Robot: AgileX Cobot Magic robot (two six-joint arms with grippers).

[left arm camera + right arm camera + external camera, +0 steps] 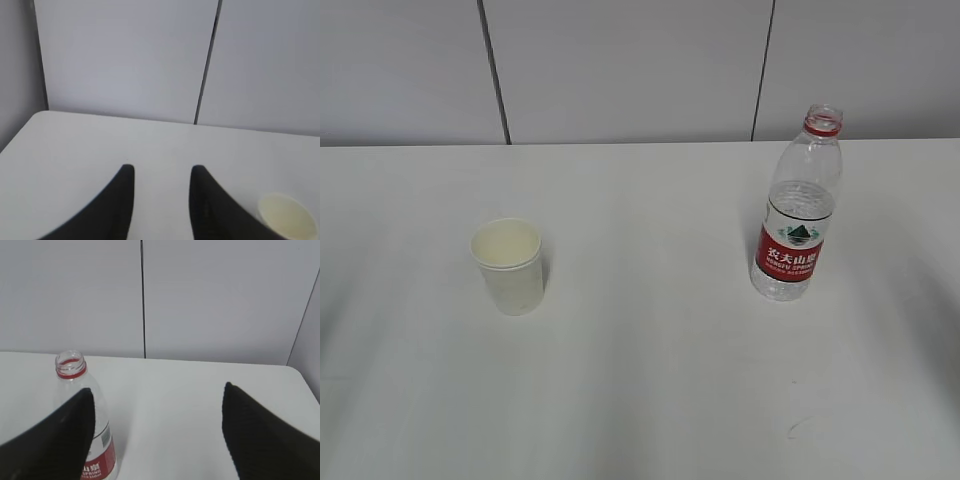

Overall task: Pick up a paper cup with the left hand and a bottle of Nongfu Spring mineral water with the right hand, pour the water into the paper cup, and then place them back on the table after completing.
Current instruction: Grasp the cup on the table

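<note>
- The left hand (160, 172) has its two black fingers (112, 210) parted by a modest gap, holding nothing and touching nothing; only bare table (150, 145) shows between them.
- The right hand (157, 390) is spread much wider, released and empty; its near finger (55, 440) overlaps the bottle in the right wrist view, but whether they touch cannot be told.
- The paper cup (508, 265) stands upright on the table (650, 380), well to the left of the bottle, white, its mouth open; whether it holds liquid cannot be told.
- In the left wrist view the paper cup (287, 216) sits off to the right of the fingers, outside their gap.
- The bottle (800, 205) stands upright, uncapped, clear plastic with a red neck ring and a red label (789, 256).
- Water (782, 283) shows in the bottle to a little above the label.
</note>
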